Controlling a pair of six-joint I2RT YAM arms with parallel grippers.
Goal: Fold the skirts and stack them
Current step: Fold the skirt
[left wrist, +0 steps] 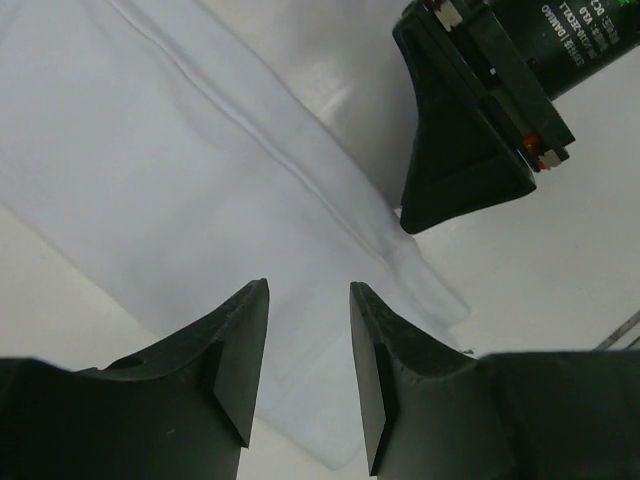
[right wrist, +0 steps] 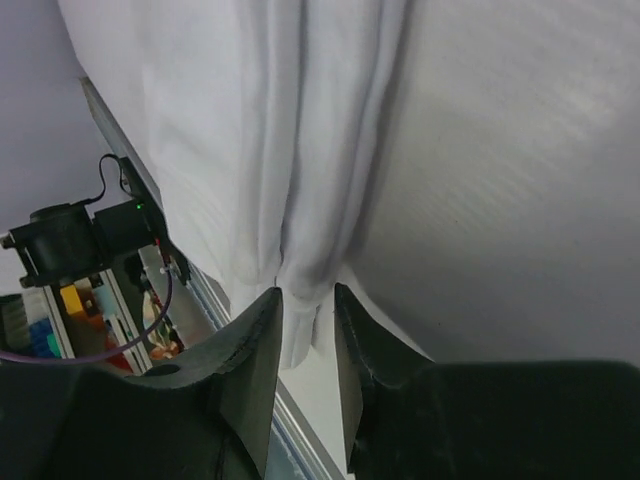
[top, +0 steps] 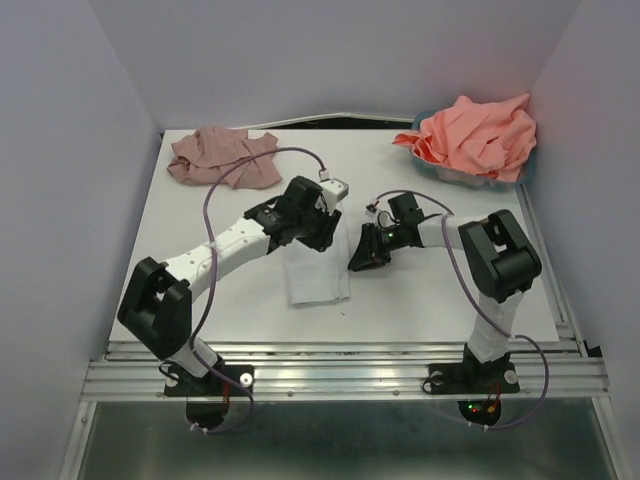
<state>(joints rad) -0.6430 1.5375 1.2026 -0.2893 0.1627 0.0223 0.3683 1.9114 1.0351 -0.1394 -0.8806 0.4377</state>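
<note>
- My left gripper (left wrist: 308, 290) hangs over the pale white-blue skirt (top: 317, 272) mid-table, jaws apart and empty.
- My right gripper (right wrist: 308, 292) has its jaws narrow at that skirt's folded edge; I cannot tell whether they pinch it.
- Far left lies the mauve skirt (top: 222, 157), far right the coral cloth (top: 480, 135).

Robot lab cell, white table (top: 450, 290), plain walls (top: 60, 150), aluminium rail (top: 340, 378)

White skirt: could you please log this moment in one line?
white skirt lying flat | left claw open over it | right claw at its edge, grip unclear | mauve skirt crumpled
</note>
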